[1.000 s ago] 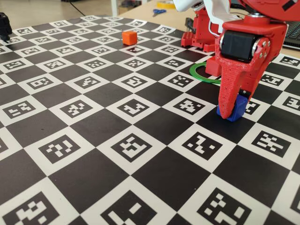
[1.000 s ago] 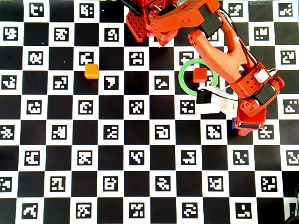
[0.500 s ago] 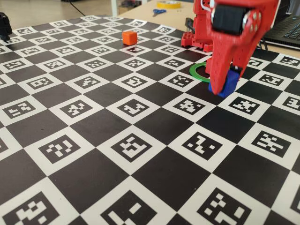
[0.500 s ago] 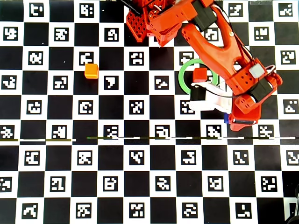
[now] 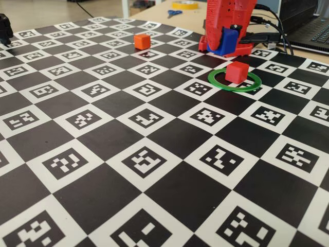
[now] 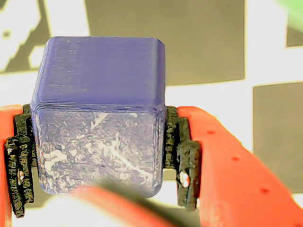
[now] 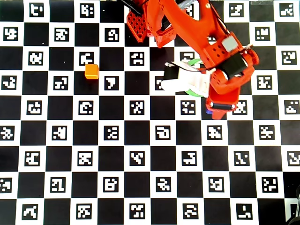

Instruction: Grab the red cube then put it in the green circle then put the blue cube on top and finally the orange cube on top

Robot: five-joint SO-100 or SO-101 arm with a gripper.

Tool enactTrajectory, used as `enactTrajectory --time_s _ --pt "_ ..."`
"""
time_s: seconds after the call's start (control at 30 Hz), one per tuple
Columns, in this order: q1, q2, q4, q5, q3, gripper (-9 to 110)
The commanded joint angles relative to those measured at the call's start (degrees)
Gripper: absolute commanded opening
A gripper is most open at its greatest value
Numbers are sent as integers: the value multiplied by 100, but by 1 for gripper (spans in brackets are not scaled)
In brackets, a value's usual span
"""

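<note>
Gripper [image 6: 102,156]: its two black-padded fingers are clamping the blue cube [image 6: 99,113] from both sides, holding it above the checkered board [image 5: 154,154].
Red cube [image 5: 237,71]: sitting inside the green circle [image 5: 218,82], towards the board's far right corner in the fixed view.
Orange cube [image 5: 142,41]: resting alone near the board's far edge.

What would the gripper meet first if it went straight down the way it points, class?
Probably the checkerboard mat: the gripper, shut on the blue cube, shows only mat beyond it.
</note>
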Motion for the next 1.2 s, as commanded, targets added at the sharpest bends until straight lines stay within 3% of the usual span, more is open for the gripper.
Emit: enactTrajectory --time_s 0.0,0.7,1.17 --pt "123 809 88 -97 167 4" --pt "167 2048 -264 35 2048 4" --pt "-105 2145 -536 141 2435 4"
